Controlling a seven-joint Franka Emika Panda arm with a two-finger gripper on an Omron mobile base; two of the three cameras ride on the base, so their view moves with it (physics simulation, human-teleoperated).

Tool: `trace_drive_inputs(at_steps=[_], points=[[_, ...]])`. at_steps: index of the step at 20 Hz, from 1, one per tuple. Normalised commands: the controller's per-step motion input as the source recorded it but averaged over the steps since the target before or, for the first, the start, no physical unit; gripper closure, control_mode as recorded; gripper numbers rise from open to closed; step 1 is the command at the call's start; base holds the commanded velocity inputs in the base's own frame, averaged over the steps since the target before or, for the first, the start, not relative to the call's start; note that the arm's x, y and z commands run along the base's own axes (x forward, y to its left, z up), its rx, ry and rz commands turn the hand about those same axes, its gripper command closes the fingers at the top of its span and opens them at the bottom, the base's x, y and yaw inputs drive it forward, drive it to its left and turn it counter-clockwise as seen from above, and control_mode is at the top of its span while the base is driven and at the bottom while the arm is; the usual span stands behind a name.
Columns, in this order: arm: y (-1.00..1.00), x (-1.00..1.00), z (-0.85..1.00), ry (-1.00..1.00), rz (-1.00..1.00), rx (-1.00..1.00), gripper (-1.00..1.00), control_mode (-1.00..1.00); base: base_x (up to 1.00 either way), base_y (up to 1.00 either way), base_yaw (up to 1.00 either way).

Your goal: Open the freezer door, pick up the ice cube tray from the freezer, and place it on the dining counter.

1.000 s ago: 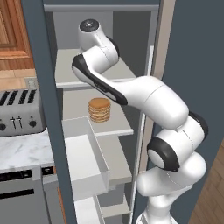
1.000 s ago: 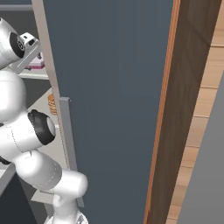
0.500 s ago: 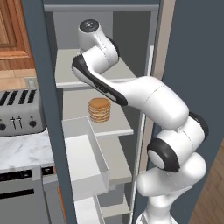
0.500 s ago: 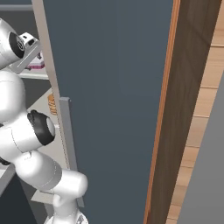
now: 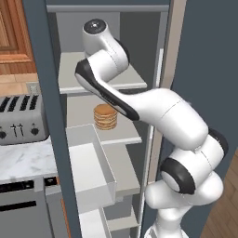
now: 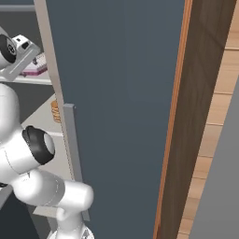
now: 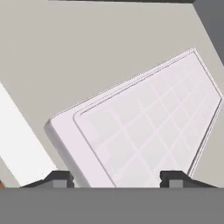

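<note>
We see the freezer (image 5: 111, 56) with its door (image 6: 116, 116) swung wide, and beside it the closed door, a flat matte slate-grey slab carrying a long grey vertical handle (image 6: 72, 154) along its edge. The interior is smooth light grey, divided by pale flat shelves; a white boxy bin (image 5: 90, 169) sits on the inside of the open door to the left. A round stack of tan pancakes (image 5: 105, 117) rests on the middle shelf. To the left, outside the unit, a ribbed metallic toaster (image 5: 18, 118) stands on a veined marble worktop (image 5: 23, 160).

The ice cube tray (image 7: 144, 127) lies flat on an upper shelf (image 7: 65, 57). It is rectangular, pale pink-white, with a raised rim and a faint grid of shallow square cells; in the right base view its magenta underside (image 6: 33, 70) shows on that shelf, beside the hand.

In the hand view the gripper (image 7: 116, 177) points at the tray's near end. Its two dark fingertips (image 7: 59, 177) stand spread apart, one at each side of the tray's width. We cannot tell whether they touch the tray
</note>
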Motion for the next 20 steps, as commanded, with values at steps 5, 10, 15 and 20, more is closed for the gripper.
trace_drive_inputs(at_steps=[5,10,15,20], points=[[0.0,-0.57,0.0,-0.02,0.03,0.0,1.0,-1.0,0.0,0.0,0.0],[-0.02,-0.6,0.0,-0.07,0.05,0.0,1.0,-1.0,0.0,0.0,0.0],[-0.1,-0.72,0.02,-0.12,0.08,0.0,1.0,-1.0,0.0,0.0,0.0],[-0.25,-0.75,0.21,-0.07,0.03,0.0,1.0,-1.0,0.0,0.0,0.0]])
